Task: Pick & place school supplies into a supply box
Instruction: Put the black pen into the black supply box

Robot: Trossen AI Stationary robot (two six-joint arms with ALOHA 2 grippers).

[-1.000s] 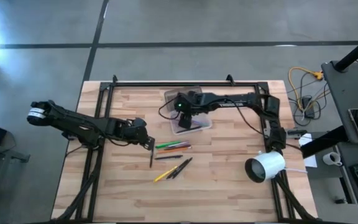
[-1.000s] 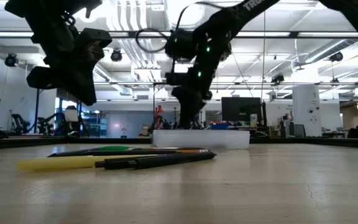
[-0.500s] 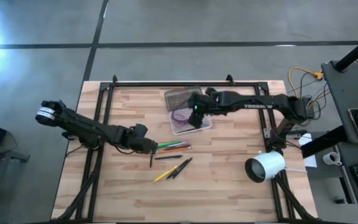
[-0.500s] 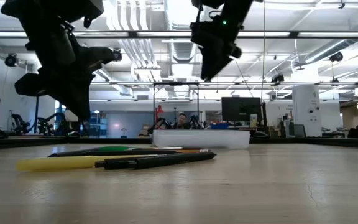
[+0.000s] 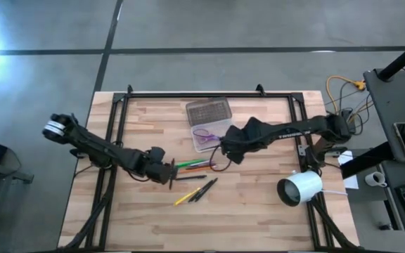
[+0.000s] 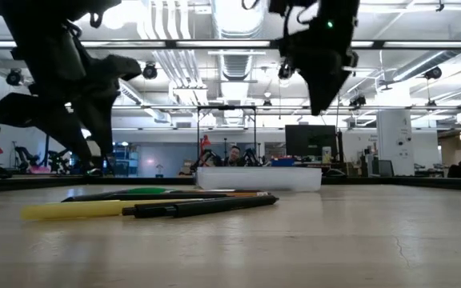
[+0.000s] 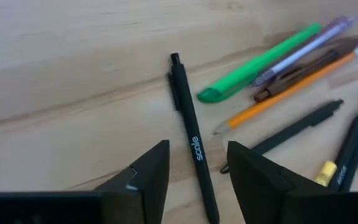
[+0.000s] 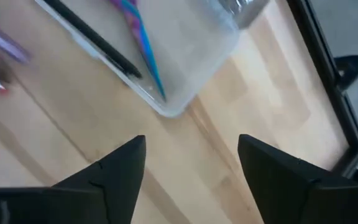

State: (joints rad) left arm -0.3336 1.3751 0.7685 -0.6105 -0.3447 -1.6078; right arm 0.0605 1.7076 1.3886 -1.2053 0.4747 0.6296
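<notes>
High view first: the left hand [image 5: 169,172] sits low over the wooden tabletop [image 5: 259,211], just at the near end of the loose pens. From its wrist camera the two dark fingers [image 7: 148,174] stand a narrow way apart with nothing between them, straddling a black pen [image 7: 191,140] that lies flat on the wood. Just beside that pen lie a green marker [image 7: 260,62], an orange pencil [image 7: 291,81] and a few more black pens [image 7: 303,127], with a bit of yellow [image 7: 325,173] among them.

The right hand [image 5: 232,149] hangs above the tabletop just right of the supply box [image 5: 213,133] and the pile, fingers spread wide and empty in its own wrist view. The box lies open, grey lid [image 5: 208,110] folded back toward the far edge; purple-handled scissors [image 5: 204,132] and a dark pen [image 8: 95,40] lie inside the clear tray. A white cylinder [image 5: 301,188] rests near the right edge, well apart from the supplies.
</notes>
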